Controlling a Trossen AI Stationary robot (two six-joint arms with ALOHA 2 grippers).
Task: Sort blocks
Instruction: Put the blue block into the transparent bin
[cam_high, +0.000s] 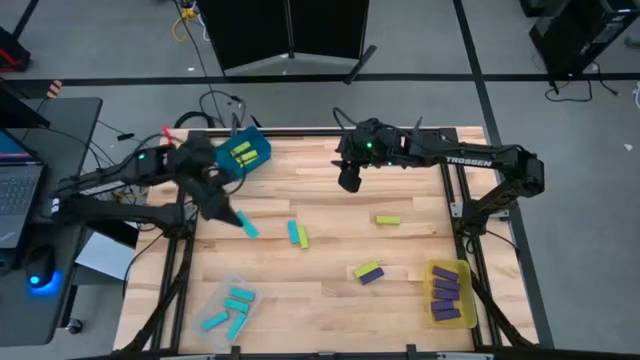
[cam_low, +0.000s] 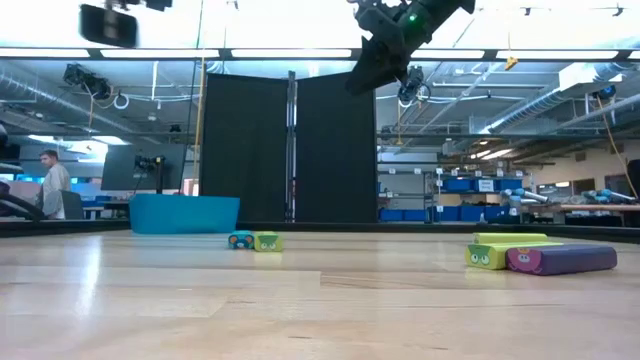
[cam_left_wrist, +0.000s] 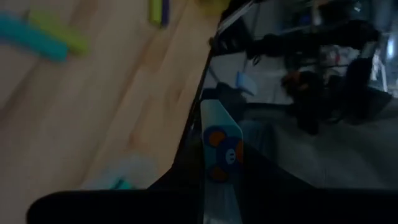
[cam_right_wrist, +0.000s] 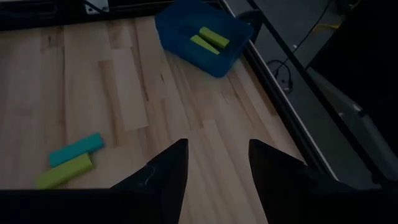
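Carrying a cyan block (cam_left_wrist: 219, 146) clamped in its fingers, the left end effector (cam_high: 243, 224) should travel to the clear bin (cam_high: 228, 306) at the near left and drop it squarely among the cyan ones. Right end effector (cam_right_wrist: 214, 165) hangs high at the far side, fingers apart, empty. Loose blocks lie mid-counter (cam_high: 330, 300); the grip itself is blurred.

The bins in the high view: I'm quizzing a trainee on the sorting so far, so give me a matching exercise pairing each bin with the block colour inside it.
Column one:
1. blue bin
2. clear bin
3. yellow bin

Column two:
a. purple blocks
b. lime green blocks
c. cyan blocks

Pairs: 1-b, 2-c, 3-a
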